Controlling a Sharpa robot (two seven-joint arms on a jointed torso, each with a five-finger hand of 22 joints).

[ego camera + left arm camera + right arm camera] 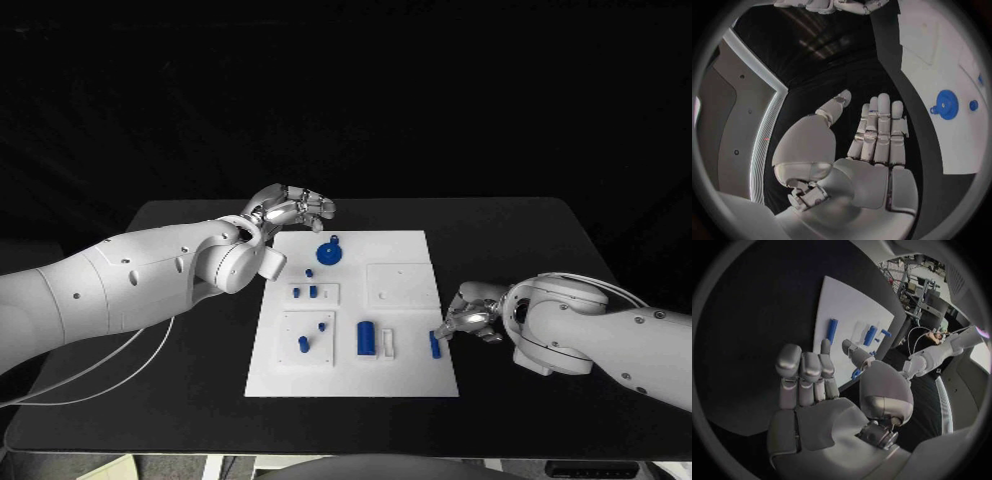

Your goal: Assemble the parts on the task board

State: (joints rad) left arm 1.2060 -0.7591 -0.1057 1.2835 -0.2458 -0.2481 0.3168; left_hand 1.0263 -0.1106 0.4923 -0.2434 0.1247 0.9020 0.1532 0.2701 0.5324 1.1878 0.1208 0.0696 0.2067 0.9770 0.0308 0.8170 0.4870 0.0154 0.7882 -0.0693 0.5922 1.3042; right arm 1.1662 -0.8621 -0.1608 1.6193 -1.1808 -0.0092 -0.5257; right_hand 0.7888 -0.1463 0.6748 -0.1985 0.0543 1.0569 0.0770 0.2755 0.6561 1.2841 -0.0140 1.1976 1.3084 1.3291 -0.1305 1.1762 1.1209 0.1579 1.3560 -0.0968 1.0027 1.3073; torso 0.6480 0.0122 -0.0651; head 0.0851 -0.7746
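Blue parts [366, 338] are lying on the white task board [404, 378]; left hand [293, 209] is hovering empty with fingers apart, right hand [469, 312] is reaching for a blue part [434, 345].

Matt white task board [411, 300], glossy blue plastic parts [366, 338], matt black table [519, 240]

arms: two, glossy white rounded shells, small dark screw holes
left arm [130, 280]: thin pale cable hangs beneath
hands: silver metal, left hand [293, 208], right hand [469, 312]
fingers [879, 127]: segmented, silver
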